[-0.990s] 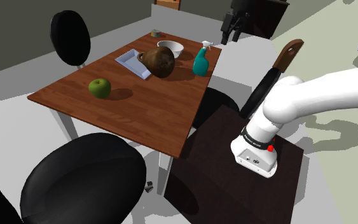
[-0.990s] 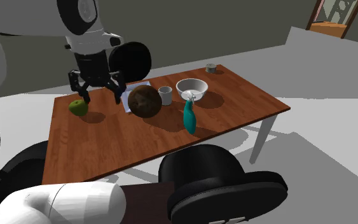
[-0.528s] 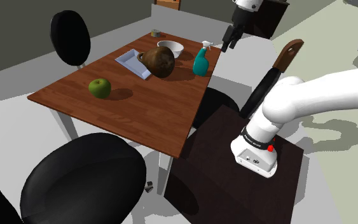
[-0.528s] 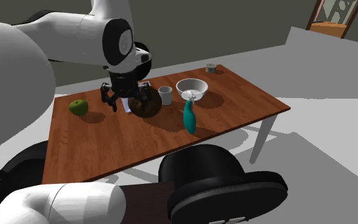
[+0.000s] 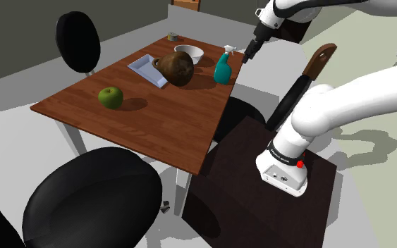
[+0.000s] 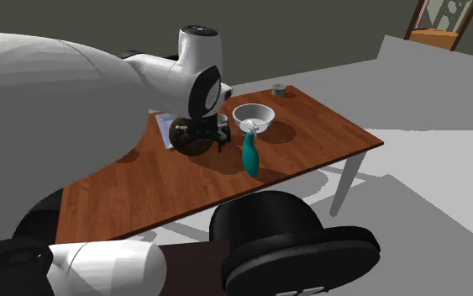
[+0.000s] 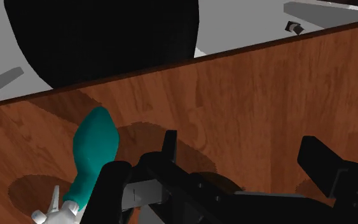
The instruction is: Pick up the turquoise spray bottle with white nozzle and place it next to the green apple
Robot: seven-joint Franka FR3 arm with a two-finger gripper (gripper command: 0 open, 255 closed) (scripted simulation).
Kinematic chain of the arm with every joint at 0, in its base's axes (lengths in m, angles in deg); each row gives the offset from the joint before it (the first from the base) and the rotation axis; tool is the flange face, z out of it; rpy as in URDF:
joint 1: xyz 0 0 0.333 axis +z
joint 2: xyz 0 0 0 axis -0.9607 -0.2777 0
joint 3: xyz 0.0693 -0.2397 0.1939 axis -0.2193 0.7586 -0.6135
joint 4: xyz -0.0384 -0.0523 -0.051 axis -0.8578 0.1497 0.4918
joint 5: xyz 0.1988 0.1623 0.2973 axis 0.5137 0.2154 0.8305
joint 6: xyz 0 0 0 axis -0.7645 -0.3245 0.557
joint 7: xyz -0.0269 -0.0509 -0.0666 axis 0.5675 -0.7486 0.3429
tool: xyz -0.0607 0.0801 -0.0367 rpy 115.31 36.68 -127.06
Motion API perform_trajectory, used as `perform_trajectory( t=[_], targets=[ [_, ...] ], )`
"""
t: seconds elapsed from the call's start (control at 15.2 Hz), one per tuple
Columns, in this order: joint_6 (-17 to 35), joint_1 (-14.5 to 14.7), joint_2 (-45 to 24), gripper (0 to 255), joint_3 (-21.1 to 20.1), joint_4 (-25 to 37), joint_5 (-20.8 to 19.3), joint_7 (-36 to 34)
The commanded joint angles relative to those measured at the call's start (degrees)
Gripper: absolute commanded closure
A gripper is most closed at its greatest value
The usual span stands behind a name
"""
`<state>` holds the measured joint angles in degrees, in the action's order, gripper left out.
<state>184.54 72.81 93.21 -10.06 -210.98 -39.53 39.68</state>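
The turquoise spray bottle (image 5: 223, 70) with a white nozzle (image 5: 230, 49) stands near the table edge closest to the stand. It also shows in the second exterior view (image 6: 250, 156) and the wrist view (image 7: 95, 148). The green apple (image 5: 110, 96) lies far down the table from it. My gripper (image 5: 252, 48) hangs open just off that edge, beside and slightly above the bottle. In the wrist view the gripper (image 7: 219, 184) has its fingers wide apart with bare wood between them. The bottle leans just outside one finger (image 7: 112, 186), not between the two.
A brown round pot (image 5: 177, 68), a white bowl (image 5: 189, 53), a pale tray (image 5: 146, 68) and a small can (image 5: 172, 36) crowd the wooden table (image 5: 161, 120) around the bottle. Black chairs (image 5: 77, 39) (image 6: 268, 227) stand at the table's sides. Open tabletop surrounds the apple.
The arm has swung the gripper down and closer to the bottle. In the second exterior view it moved from above the apple rightward to the brown pot. The fingers stay apart.
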Motion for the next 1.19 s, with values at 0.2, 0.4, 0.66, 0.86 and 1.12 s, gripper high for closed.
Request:
perform_trajectory(
  t=[0.2,0.4,0.66,0.86,1.12],
  targets=[
    [11.0,4.2,-8.3,0,11.0,1.9,1.7,11.5],
    [16.6,9.5,-14.2,0,18.7,4.4,5.9,19.5],
    [22.0,21.6,-22.8,0,32.6,9.5,16.6,33.2],
    [22.9,39.9,-31.6,0,51.8,15.0,31.9,48.1],
    [26.5,71.8,-21.3,0,83.3,22.3,24.0,47.5]
  ],
)
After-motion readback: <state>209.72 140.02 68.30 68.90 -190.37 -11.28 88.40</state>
